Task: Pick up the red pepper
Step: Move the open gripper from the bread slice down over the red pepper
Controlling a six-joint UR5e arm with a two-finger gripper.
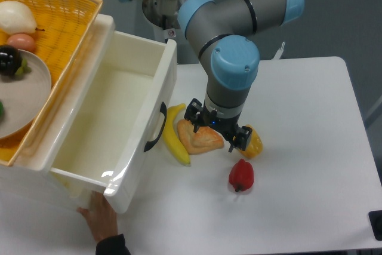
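The red pepper [241,175] lies on the white table [310,147], glossy, its dark stem pointing toward the front edge. My gripper [216,134] hangs a little behind and to the left of it, pointing down over a croissant [200,137]. Its fingers stand apart, one at the croissant's left side, the other [239,141] near a yellow-orange pepper [253,142]. Nothing is held between them. The red pepper is free, not touched by the gripper.
A banana [174,140] lies left of the croissant, against an open white drawer [119,117]. A human hand [101,216] holds the drawer's front corner. A yellow basket [54,22] with a plate and fruit sits on top at the left.
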